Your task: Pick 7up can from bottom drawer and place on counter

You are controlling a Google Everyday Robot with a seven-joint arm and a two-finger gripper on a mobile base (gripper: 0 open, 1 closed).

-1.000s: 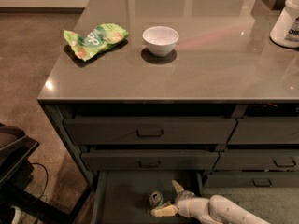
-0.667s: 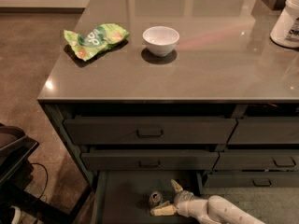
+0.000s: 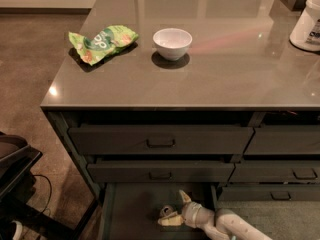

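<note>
The bottom drawer is pulled open under the cabinet, its dark grey-green floor showing. The 7up can stands in it, silver top up. My gripper reaches in from the lower right on a white arm. Its fingers are spread, one finger behind the can and the other in front of it, so the can sits between them. I cannot tell whether they touch it. The glossy grey-brown counter lies above the drawers.
On the counter are a white bowl, a green snack bag at the left, and a white container at the right edge. Closed drawers with loop handles sit above the open one. Dark equipment stands on the floor at left.
</note>
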